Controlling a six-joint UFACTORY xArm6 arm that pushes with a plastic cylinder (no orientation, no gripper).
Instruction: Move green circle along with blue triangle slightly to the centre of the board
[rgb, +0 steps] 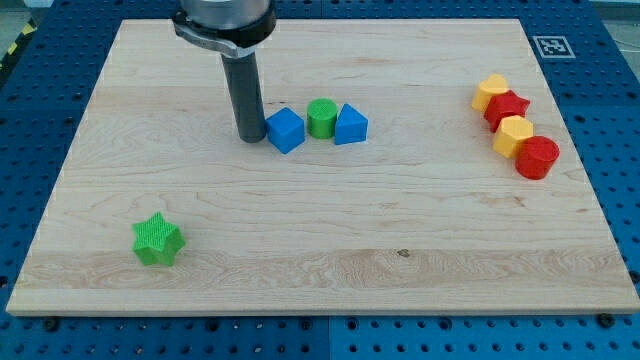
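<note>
The tip (251, 138) touches the blue cube (286, 130), left of the green circle (321, 118) and blue triangle (350, 125). No gripper exists. Approach seems underway; next, it probably must get behind the pair.

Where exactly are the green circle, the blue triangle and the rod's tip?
green circle (321, 117), camera view, on its flat top face.
blue triangle (350, 125), camera view, on its front face.
my tip (251, 138), camera view, the rod's very end, just left of the blue cube (285, 130).

Green circle (321, 117) & star (158, 241), blue triangle (350, 125) & cube (286, 130), red/yellow blocks (515, 125), pale wood board (330, 260).
</note>
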